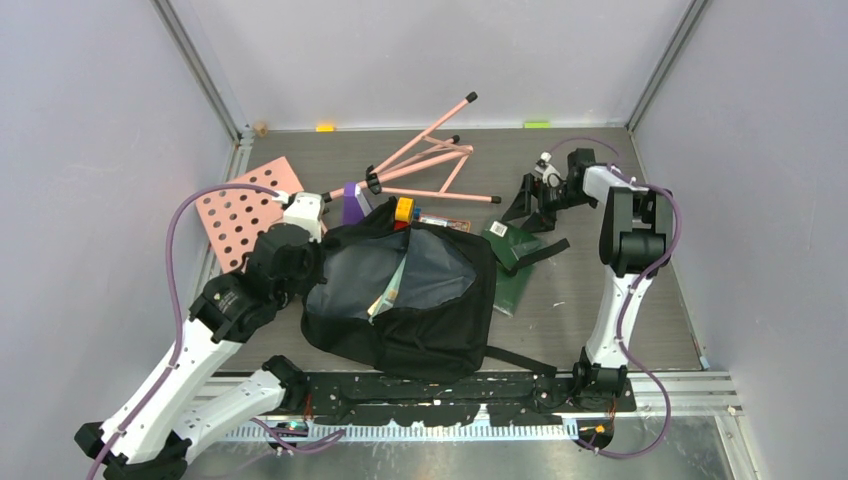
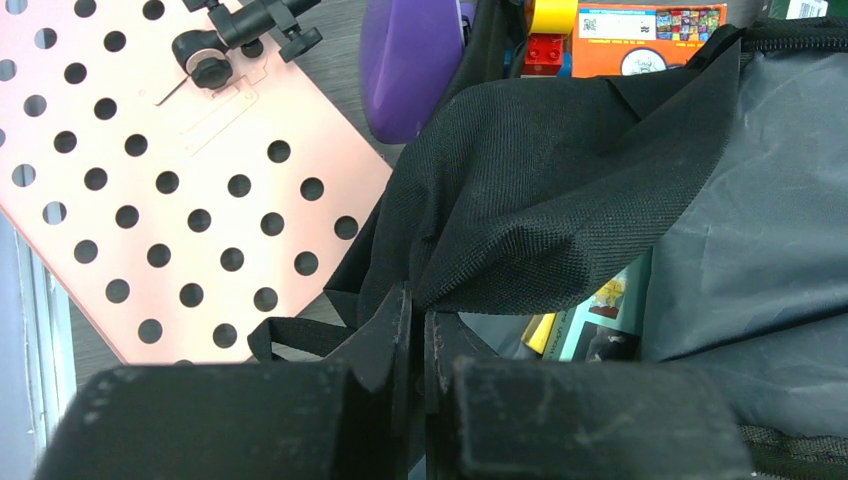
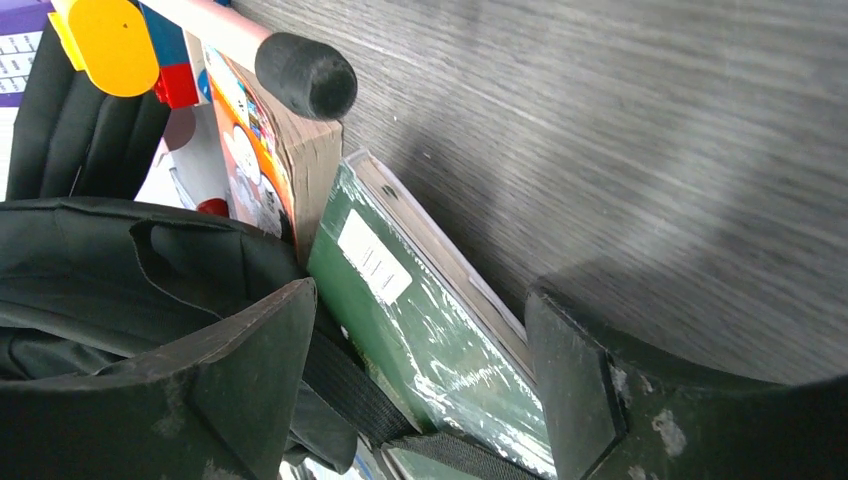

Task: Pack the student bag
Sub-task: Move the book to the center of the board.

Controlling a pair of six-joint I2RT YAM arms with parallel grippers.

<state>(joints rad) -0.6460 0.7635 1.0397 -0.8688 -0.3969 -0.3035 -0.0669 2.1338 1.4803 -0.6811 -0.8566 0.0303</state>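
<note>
The student bag [image 1: 420, 320] lies open in the middle of the table, its grey lining [image 2: 760, 210] showing and books [image 1: 385, 295] inside. My left gripper [image 1: 300, 262] is shut on the black fabric rim [image 2: 520, 190] at the bag's left edge, with its fingertips [image 2: 405, 325] pinching a fold. My right gripper [image 1: 530, 205] hangs open at the bag's far right. A green shrink-wrapped book [image 3: 430, 310] lies below, between its spread fingers [image 3: 250, 370]. A black bag strap [image 3: 350, 385] crosses that book.
A pink perforated board [image 1: 245, 205] lies left of the bag, with a pink folding stand [image 1: 430, 160] behind it. A purple object [image 2: 410, 60], a yellow and red toy [image 1: 404, 209] and an orange box [image 3: 265, 160] sit at the bag's far edge. Walls close three sides.
</note>
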